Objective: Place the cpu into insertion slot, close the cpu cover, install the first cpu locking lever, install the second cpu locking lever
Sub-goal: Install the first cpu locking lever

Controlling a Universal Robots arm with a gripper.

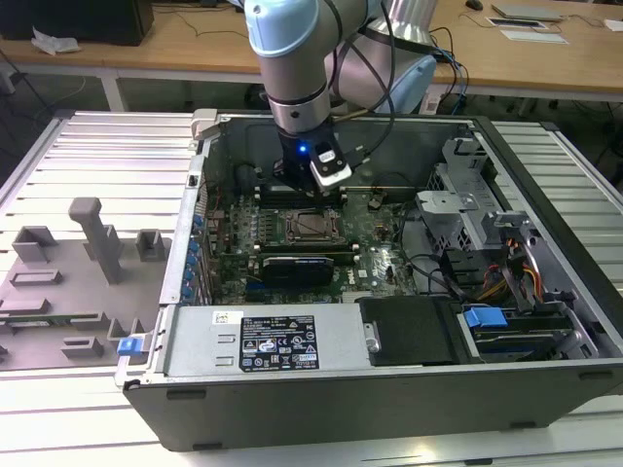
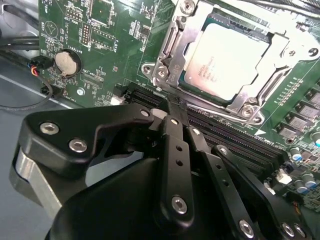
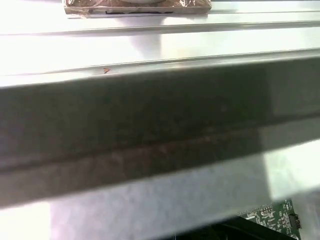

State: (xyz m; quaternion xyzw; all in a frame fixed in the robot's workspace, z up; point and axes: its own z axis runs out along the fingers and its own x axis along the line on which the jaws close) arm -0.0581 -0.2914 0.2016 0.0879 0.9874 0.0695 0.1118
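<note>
The cpu [image 2: 227,57], a square chip with a silvery-grey top, lies flat in the insertion slot [image 1: 310,226] on the green motherboard inside the open computer case. The cpu cover [image 2: 169,47], a silver metal frame, lies down around the chip's edges. My gripper [image 2: 174,106] hangs just beside one corner of the socket. Its black fingers [image 2: 172,135] are pressed together and I see nothing between them. In the exterior view the gripper [image 1: 319,193] is low over the board, at the far edge of the socket.
Long black memory slots [image 2: 240,142] run under the fingers. A coin battery [image 2: 67,62] sits to one side. A black graphics card [image 1: 302,265], the power supply [image 1: 282,341] and drive cage [image 1: 467,219] crowd the case. Grey fixtures [image 1: 92,248] stand at the exterior view's left.
</note>
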